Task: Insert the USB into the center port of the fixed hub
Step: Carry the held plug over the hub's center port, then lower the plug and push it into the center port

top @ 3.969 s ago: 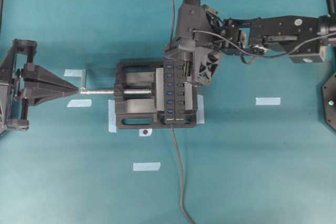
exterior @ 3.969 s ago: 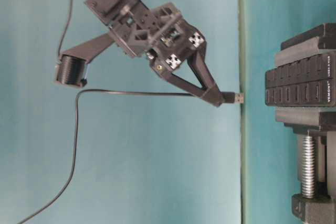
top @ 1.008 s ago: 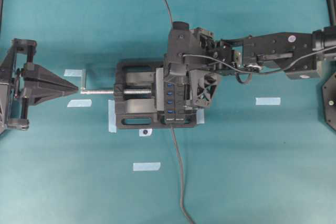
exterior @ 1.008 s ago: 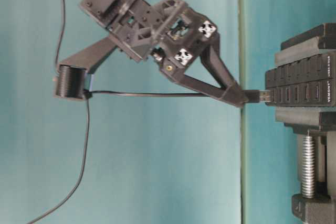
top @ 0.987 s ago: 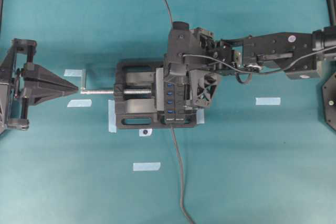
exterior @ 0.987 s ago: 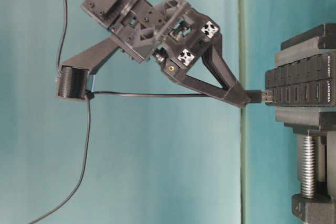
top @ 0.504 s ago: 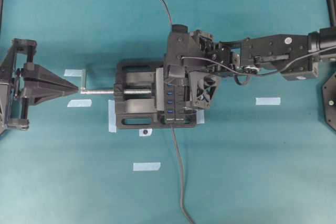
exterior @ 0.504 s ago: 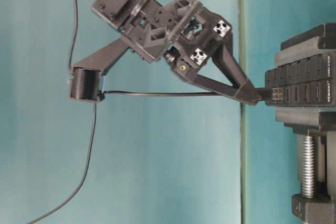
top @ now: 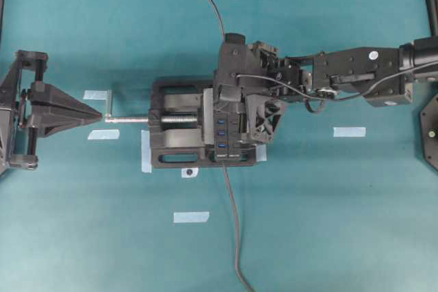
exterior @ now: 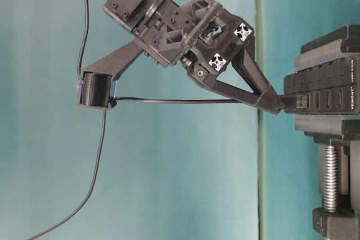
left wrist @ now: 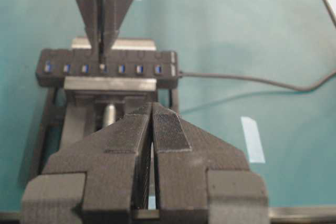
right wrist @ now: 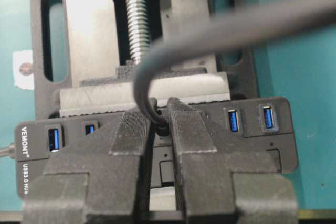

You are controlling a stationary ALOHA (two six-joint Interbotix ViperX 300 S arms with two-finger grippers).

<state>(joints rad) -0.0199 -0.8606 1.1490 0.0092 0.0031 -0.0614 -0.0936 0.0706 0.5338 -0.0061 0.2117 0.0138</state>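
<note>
Landmark: the fixed hub [top: 229, 128], clamped in the bench vise [top: 179, 133].

1. At the hub. The right gripper [exterior: 275, 104] stands directly over the hub's port face with its fingers [right wrist: 131, 140] closed on the USB [exterior: 301, 102]. In the table-level view the plug's metal tip is at the hub face and has not entered; all of the metal shell remains exposed. In the left wrist view the gripper tips meet the port row at the center port [left wrist: 103, 68], with three blue slots on either side.

2. Just behind the hub. The USB's cable [exterior: 169, 100] runs straight back from the gripper tips, then drops away.

3. Well apart from the hub. The left gripper [top: 96, 115] sits beyond the end of the vise screw [top: 130, 119], its fingers pressed together and holding nothing. It takes no part in the insertion.

Progress, as a judgement: alignment with the middle slot is done and insertion has not yet begun. Remaining: press the plug fully home until the metal shell is hidden, then release.
</note>
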